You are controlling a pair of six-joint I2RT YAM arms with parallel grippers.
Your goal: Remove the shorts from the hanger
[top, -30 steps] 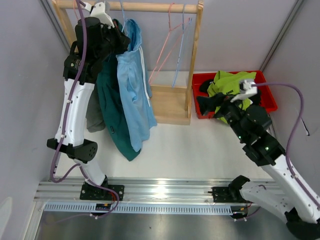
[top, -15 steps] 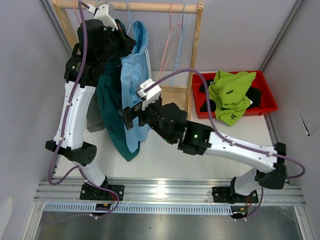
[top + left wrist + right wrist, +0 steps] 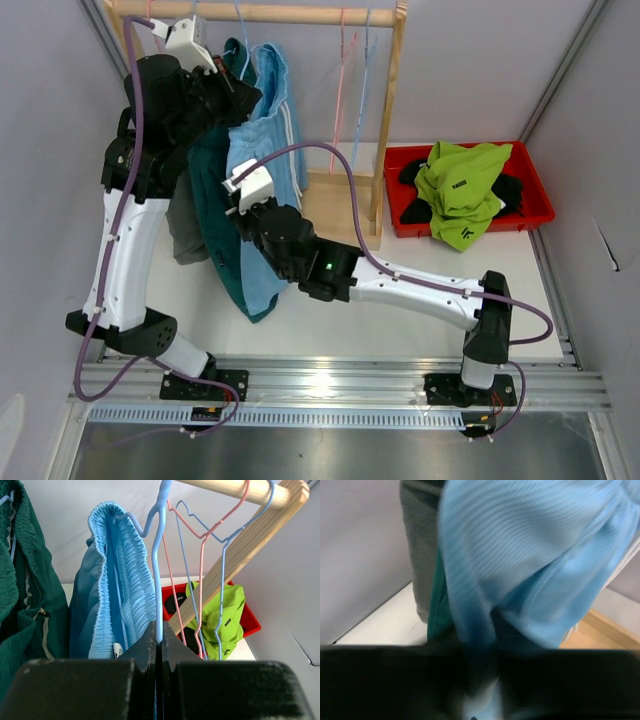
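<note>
The light blue shorts hang on a light blue hanger from the wooden rail. My left gripper is shut on that hanger's wire, just below the hook. My right gripper reaches across from the right and is closed on a fold of the light blue shorts; this view is blurred. In the top view the right gripper sits at the shorts' left edge. Dark teal shorts and grey shorts hang just left of them. Lime green shorts and black shorts lie in the red bin.
An empty pink hanger and an empty blue hanger dangle on the rail's right part, near the wooden post. The rack's wooden base stands behind the right forearm. Grey walls close in on both sides.
My right arm swung from the red bin across to the light blue shorts and its jaws closed on the cloth. The left arm shifted slightly left, still holding the hanger.
</note>
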